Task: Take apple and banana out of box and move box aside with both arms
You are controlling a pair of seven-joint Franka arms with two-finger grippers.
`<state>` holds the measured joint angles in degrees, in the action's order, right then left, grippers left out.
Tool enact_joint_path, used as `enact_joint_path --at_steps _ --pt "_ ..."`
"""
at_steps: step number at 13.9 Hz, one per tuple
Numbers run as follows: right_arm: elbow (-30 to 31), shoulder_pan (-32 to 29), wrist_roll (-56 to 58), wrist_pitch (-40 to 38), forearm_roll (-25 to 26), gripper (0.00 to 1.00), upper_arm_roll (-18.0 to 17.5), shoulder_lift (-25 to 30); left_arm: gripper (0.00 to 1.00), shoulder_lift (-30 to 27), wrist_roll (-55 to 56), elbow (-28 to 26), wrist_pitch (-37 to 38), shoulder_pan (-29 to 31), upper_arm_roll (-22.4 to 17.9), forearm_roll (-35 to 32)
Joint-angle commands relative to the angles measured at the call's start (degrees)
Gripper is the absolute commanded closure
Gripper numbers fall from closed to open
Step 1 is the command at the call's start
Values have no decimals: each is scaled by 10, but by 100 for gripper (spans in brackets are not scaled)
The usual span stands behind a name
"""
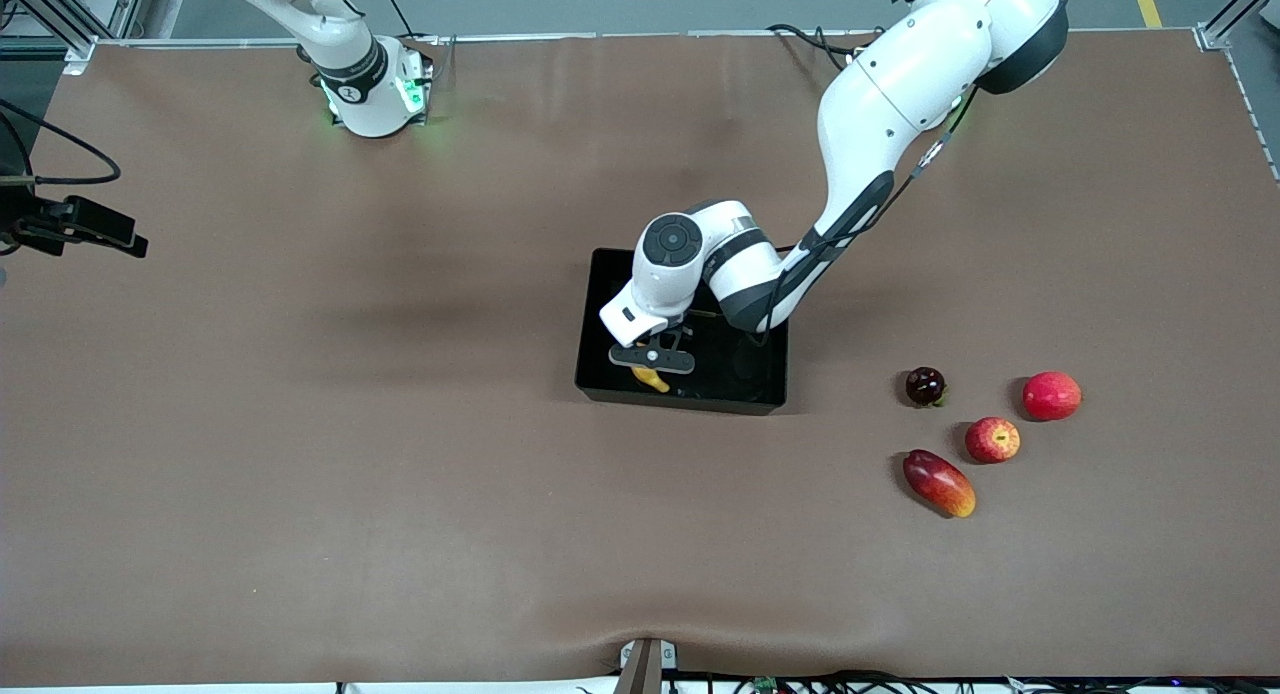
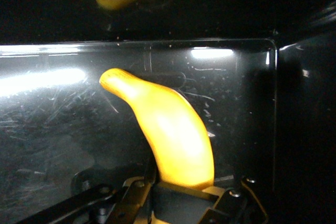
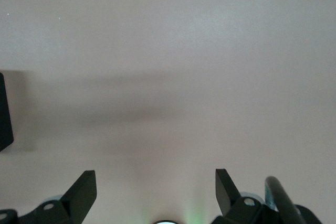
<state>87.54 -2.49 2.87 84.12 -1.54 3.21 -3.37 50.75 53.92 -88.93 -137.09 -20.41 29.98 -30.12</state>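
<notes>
The black tray (image 1: 762,392) lies at the middle of the table. My left gripper (image 1: 652,359) reaches down into the tray at its end toward the right arm. It is shut and empty by the yellow banana (image 1: 651,380). In the left wrist view the banana (image 2: 173,135) sticks out from behind the gripper (image 2: 178,195) over the glossy tray floor (image 2: 58,135). The red apple with yellow streaks (image 1: 992,439) sits on the table toward the left arm's end, nearer the front camera than the tray. My right gripper (image 3: 155,182) is open and empty over bare table; it is at the left edge of the front view.
Near the apple lie a red-and-yellow mango (image 1: 938,482), a dark maroon fruit (image 1: 925,385) and a plain red fruit (image 1: 1051,395). My black right gripper juts in at the right arm's end. A dark edge (image 3: 4,111) shows in the right wrist view.
</notes>
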Motion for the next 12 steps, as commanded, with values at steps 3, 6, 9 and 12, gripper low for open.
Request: enact_joint_path --at_steps 3,6,9,12 --pt "-16 -8 2 -3 -9 0 -7 -6 100 3 4 7 -1 -4 -7 -2" --pt "-17 -9 1 -2 -9 0 -7 -7 86 3 3 33 0 -9 -8 -1" --pt "-17 -12 1 -2 -10 0 -7 -8 61 1 0 48 5 -3 -7 -4" --pt "-17 -12 1 -2 -10 0 -7 -15 16 -6 0 49 5 1 -7 -6"
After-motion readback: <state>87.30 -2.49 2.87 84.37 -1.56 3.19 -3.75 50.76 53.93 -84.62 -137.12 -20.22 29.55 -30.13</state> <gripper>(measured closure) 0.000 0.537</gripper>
